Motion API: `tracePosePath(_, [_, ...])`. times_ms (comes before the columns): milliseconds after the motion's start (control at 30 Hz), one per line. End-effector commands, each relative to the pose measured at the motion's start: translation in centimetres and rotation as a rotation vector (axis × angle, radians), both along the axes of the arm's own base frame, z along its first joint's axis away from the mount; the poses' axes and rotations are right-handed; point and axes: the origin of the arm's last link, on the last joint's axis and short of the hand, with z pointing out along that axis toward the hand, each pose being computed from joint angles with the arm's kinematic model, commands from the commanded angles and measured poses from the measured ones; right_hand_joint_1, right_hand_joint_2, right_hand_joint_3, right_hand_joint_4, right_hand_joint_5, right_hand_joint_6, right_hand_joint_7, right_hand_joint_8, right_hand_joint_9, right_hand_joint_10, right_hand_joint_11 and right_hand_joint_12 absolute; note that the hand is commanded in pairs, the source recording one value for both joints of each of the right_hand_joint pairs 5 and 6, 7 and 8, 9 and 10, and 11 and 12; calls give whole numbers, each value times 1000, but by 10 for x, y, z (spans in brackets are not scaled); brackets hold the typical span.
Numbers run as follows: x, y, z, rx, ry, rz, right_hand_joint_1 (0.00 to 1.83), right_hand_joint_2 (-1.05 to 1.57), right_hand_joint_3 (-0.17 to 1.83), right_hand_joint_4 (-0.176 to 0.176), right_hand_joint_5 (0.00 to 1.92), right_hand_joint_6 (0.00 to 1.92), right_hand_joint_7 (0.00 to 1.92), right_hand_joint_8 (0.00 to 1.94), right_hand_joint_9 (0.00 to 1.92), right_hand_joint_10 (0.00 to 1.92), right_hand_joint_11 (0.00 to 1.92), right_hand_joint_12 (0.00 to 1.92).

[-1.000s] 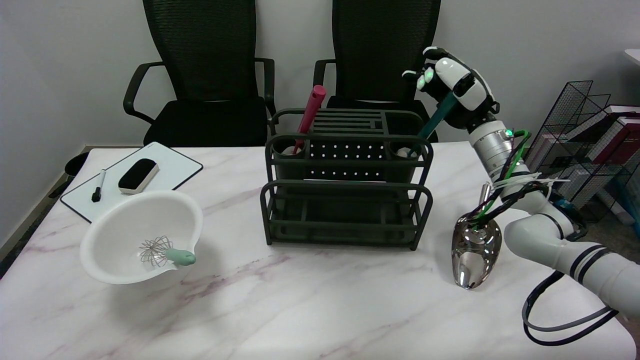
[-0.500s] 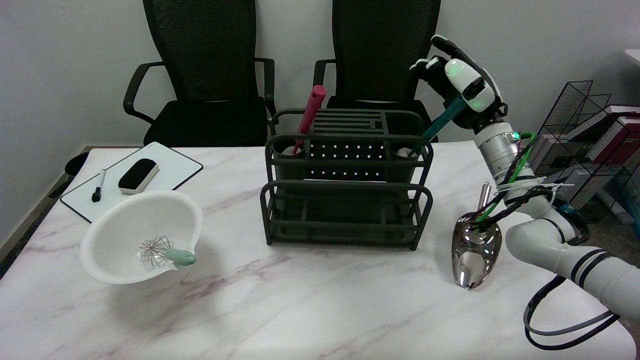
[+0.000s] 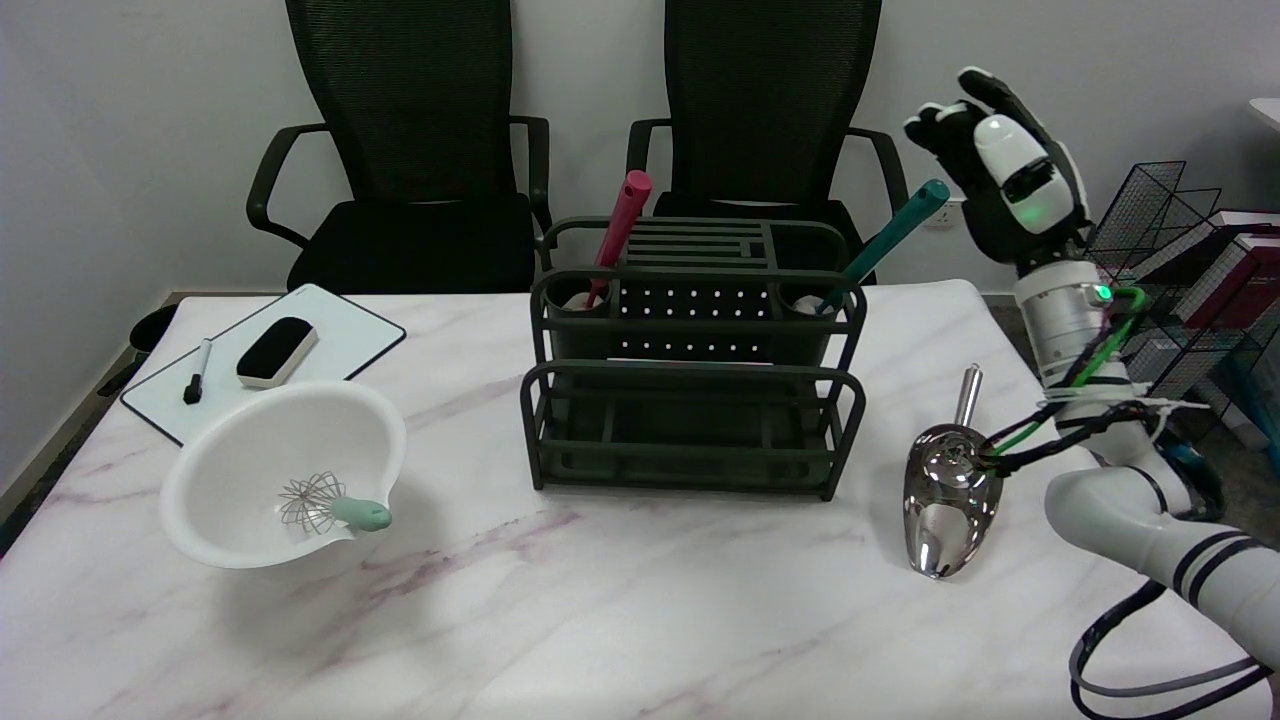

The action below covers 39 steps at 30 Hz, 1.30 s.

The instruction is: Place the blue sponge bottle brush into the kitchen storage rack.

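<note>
The dark green kitchen storage rack (image 3: 690,400) stands in the middle of the marble table. The bottle brush's teal-blue handle (image 3: 890,238) leans up and to the right out of the rack's back right cup; its sponge end is hidden inside the cup. My right hand (image 3: 1010,170) hangs in the air to the right of the handle's tip, apart from it, fingers spread and holding nothing.
A red-handled tool (image 3: 618,232) stands in the rack's back left cup. A shiny metal scoop (image 3: 945,500) lies right of the rack. At the left are a white bowl (image 3: 250,445) with a whisk (image 3: 330,505) and a whiteboard (image 3: 330,335) with eraser and marker. Two chairs stand behind.
My right hand let go of the brush handle and moved right and slightly up, away from it. The brush stays leaning in the rack's cup.
</note>
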Motion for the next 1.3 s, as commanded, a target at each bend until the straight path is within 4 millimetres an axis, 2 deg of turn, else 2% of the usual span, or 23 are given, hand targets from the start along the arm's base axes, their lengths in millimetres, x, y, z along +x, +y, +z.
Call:
tracePosePath(33, [-46,69,52,-243,-52,44,1044,425,1097,0,747,747,991,991,735,735,701,701])
tracePosePath(100, [-56,80,57,-279,-49,44,1033,454,1097,0,759,759,999,999,739,739,703,703])
tracePosePath(200, [-69,90,55,-293,-37,32,1018,489,1103,0,776,776,1013,1013,779,779,712,712])
tracePosePath(233, [-72,91,52,-290,-37,31,1002,510,1104,0,799,799,1066,1066,833,833,722,722])
tracePosePath(333, [-82,99,40,-278,-41,33,969,606,1077,0,984,984,1374,1374,1209,1209,891,891])
tracePosePath(500, [-101,121,17,-283,-65,54,935,695,1033,0,1122,1122,1507,1507,1395,1395,1034,1034])
tracePosePath(567, [-111,135,8,-296,-77,48,937,712,1026,0,1137,1137,1515,1515,1416,1416,1057,1057])
tracePosePath(667, [-116,145,-11,-265,-60,42,918,741,1030,0,1153,1153,1518,1518,1437,1437,1083,1083])
tracePosePath(867, [-122,132,-80,-67,-68,6,888,752,1050,0,1179,1179,1503,1503,1442,1442,1123,1123])
tracePosePath(967, [-122,129,-100,-1,-38,6,918,720,1028,0,1102,1102,1456,1456,1423,1423,1126,1126])
tracePosePath(1067, [-121,129,-109,43,-10,13,933,707,1030,0,1061,1061,1430,1430,1410,1410,1121,1121])
tracePosePath(1300, [-132,136,-110,57,3,-31,962,691,1034,0,1014,1014,1398,1398,1387,1387,1106,1106])
